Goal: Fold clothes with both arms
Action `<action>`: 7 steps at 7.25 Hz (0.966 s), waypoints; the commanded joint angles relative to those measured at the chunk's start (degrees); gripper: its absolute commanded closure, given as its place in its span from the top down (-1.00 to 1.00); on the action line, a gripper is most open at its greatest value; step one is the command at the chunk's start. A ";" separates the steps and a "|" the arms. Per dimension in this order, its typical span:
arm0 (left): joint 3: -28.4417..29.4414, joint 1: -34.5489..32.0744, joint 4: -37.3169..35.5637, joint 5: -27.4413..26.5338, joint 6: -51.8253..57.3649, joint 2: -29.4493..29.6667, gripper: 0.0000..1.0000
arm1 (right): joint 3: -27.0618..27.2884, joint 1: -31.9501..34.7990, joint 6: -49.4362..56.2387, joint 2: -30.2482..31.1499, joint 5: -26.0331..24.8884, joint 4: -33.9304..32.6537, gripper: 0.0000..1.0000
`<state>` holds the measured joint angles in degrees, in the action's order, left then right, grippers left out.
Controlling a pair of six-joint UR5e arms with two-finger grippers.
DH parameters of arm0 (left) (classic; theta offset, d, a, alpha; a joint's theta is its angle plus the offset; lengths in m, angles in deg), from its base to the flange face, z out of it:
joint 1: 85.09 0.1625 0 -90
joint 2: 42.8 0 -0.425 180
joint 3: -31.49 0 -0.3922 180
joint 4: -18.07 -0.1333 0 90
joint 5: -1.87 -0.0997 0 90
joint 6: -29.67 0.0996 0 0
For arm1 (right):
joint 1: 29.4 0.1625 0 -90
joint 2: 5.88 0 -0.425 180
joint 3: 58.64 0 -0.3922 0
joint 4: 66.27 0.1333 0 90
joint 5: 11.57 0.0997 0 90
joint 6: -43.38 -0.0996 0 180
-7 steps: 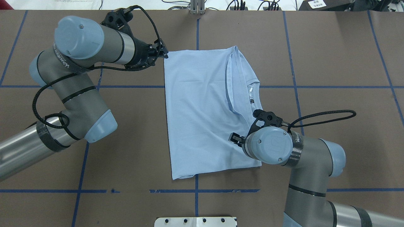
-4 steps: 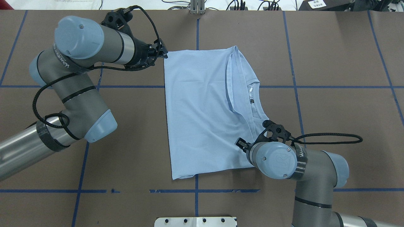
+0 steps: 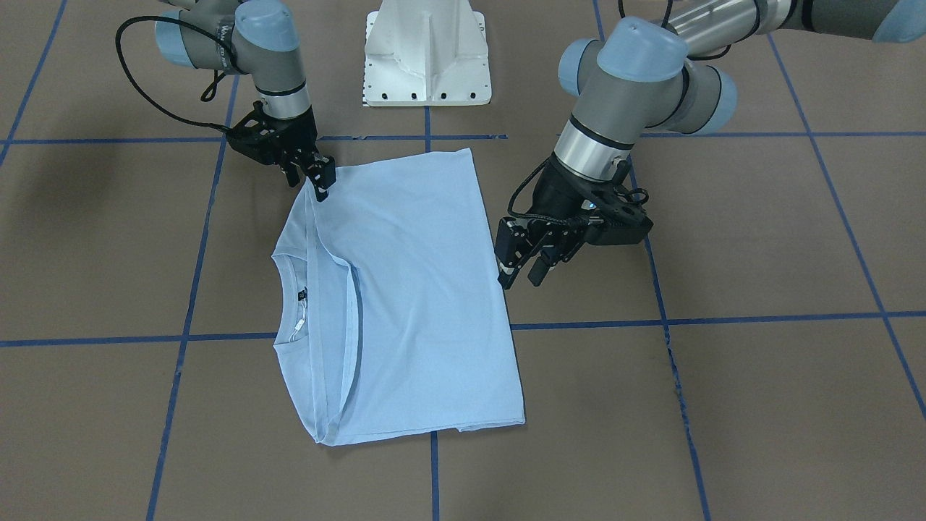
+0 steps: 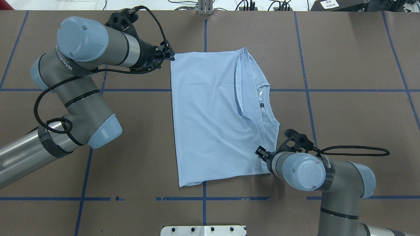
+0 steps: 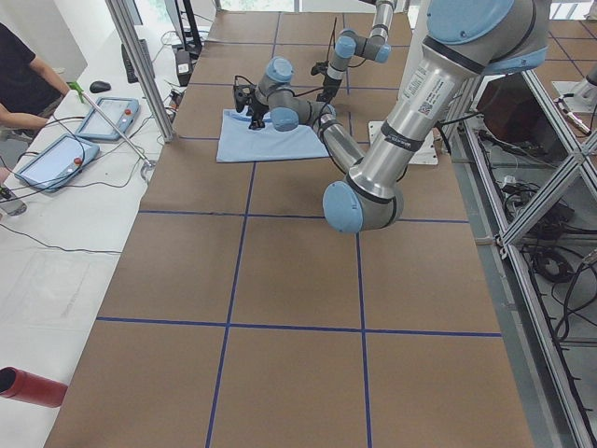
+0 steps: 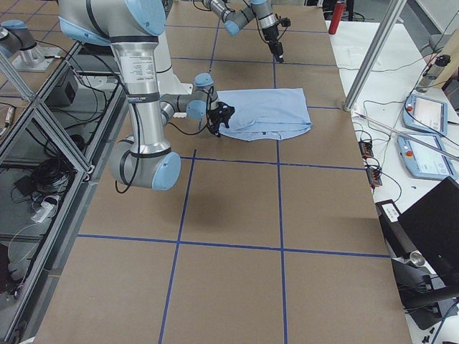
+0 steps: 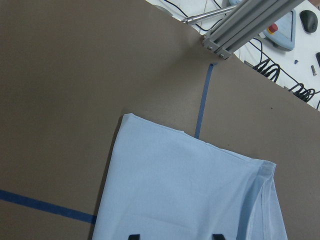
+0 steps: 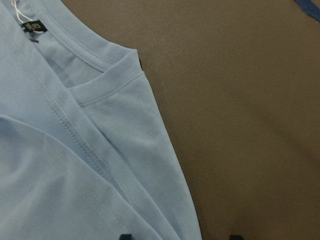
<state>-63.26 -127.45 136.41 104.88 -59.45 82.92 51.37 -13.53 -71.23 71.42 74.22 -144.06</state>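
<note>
right pincer (image 3: 320, 182) sits low at the near right corner of the shirt (image 4: 210, 114), on the shoulder side. Its wrist camera shows the two fingertips spread wide with the shirt's edge running between them, so it's released and holding nothing. Can't tell if it touches cloth yet

shirt lies flat mid tabletop (image 4: 354, 59) as a tall rectangle, sides already tucked in, collar (image 8: 85, 47) to the robot's right, hem to its left. No chest print is showing

left pincer (image 3: 522, 271) is farther out, hanging over the shirt's left edge toward the far corner and clearly raised off the cloth. Fingers apart, released, empty

step, my read: side folds done, both arms lining up grips for the next fold. Next: right needs to close on that edge and catch every layer, not just the top one. Left has to drop to the cloth before it can pinch anything

writing: dark neck label (image 8: 31, 26) plus a white tag beside it, too small to read. Right arm's end cap (image 4: 306, 170) carries a boxed logo, "R" legible. Strap (image 4: 64, 64) on the right arm has white lettering starting "WAN", the rest unclear
</note>
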 commanded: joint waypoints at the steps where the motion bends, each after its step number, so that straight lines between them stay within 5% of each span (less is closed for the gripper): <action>1: -0.01 0.00 -0.12 0.00 0.00 -0.04 0.14 | 0.03 -0.14 -0.09 -0.04 0.00 0.09 -0.69; 2: -0.01 0.00 -0.21 0.00 0.00 -0.04 0.14 | 0.11 -0.14 -0.09 -0.39 0.17 0.01 -1.00; 7: 0.08 0.00 -0.21 0.00 0.00 -0.04 0.14 | 1.26 -1.19 0.00 -0.48 0.00 -1.66 -1.00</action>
<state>-63.18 -127.45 136.20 104.88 -59.45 82.88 52.58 -14.39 -71.23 71.00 74.35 -145.68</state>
